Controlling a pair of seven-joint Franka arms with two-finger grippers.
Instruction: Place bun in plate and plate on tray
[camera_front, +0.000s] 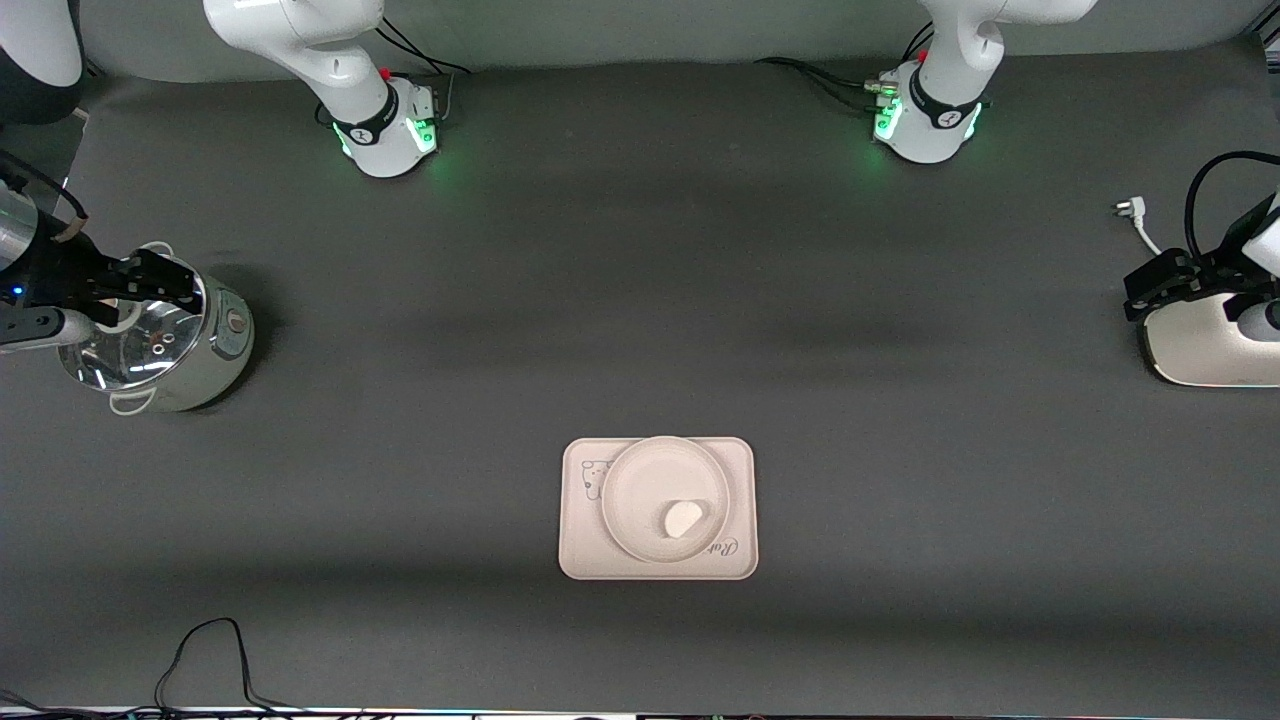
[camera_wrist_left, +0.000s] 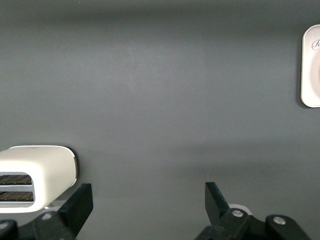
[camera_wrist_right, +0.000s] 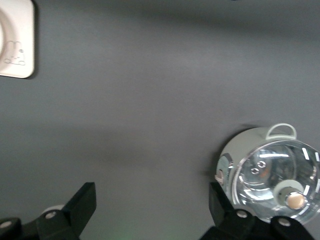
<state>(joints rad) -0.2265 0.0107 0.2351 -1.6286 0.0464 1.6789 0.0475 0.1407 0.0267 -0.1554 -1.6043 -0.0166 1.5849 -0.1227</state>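
The cream tray (camera_front: 582, 545) with the bear drawing lies in the middle of the table, nearer to the front camera. The round plate (camera_front: 638, 488) rests on it, and the small white bun (camera_front: 683, 519) lies in the plate. My right gripper (camera_front: 163, 284) is open and empty over the pot at the right arm's end. My left gripper (camera_front: 1150, 288) is open and empty over the toaster at the left arm's end. The left wrist view shows the left gripper (camera_wrist_left: 148, 192) open and a tray edge (camera_wrist_left: 311, 75). The right wrist view shows the right gripper (camera_wrist_right: 152, 192) open and a tray corner (camera_wrist_right: 19, 47).
A pale green pot with a glass lid (camera_front: 165, 350) stands at the right arm's end and shows in the right wrist view (camera_wrist_right: 270, 172). A white toaster (camera_front: 1215, 345) stands at the left arm's end, with a white plug (camera_front: 1130, 212). A black cable (camera_front: 210, 650) lies at the front edge.
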